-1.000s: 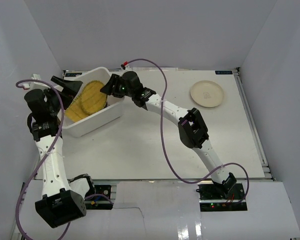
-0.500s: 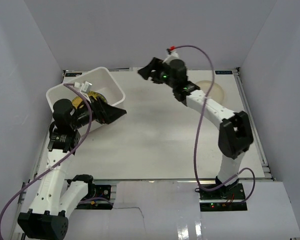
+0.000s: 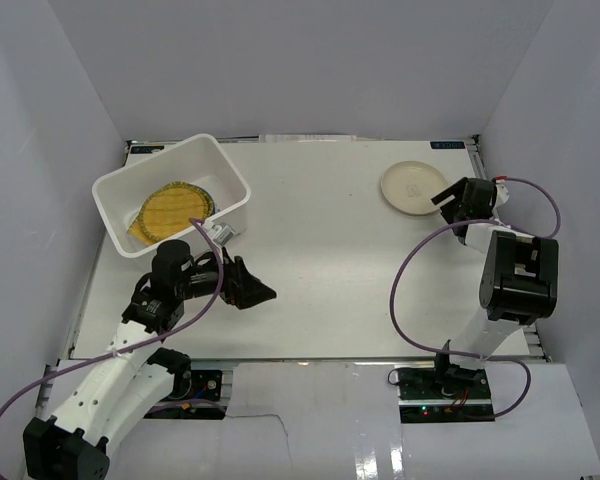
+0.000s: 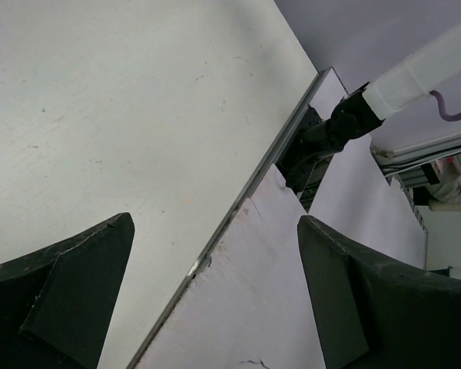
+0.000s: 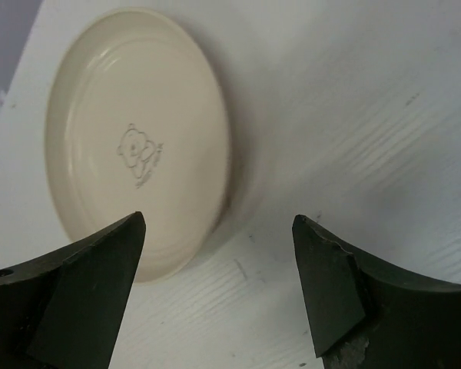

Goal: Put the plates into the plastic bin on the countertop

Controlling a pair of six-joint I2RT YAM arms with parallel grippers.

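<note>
- The white bench [image 3: 330, 260] is the biggest thing you see. It has a thin metal edge, and plain white walls stand around it.
- Your left arm [image 3: 120, 350] reaches low over the near left part of the bench. Your right arm [image 3: 515, 275] is folded up tall at the right side.
- The plastic bin [image 3: 165, 165] sits on the bench in the far left corner, turned a bit crooked.
- Two yellow woven plates [image 3: 175, 208] lie inside the bin, one partly on top of the other.
- The cream plate [image 3: 414, 187] is not in the bin. It lies flat on the bench at the far right, well apart from the bin.
- Your right end effector [image 3: 448, 197] is just beside the cream plate, on the plate's right side. It is released. Its fingers [image 5: 84, 292] are spread wide and hold nothing. In the right wrist view the plate's rim shows in the gap between them.
- Your left end effector [image 3: 255, 293] is released too. Its fingers [image 4: 69, 292] are spread wide and hold nothing. Only bare bench and its metal edge show between them.
- A small mark is pressed into the middle of the cream plate.
</note>
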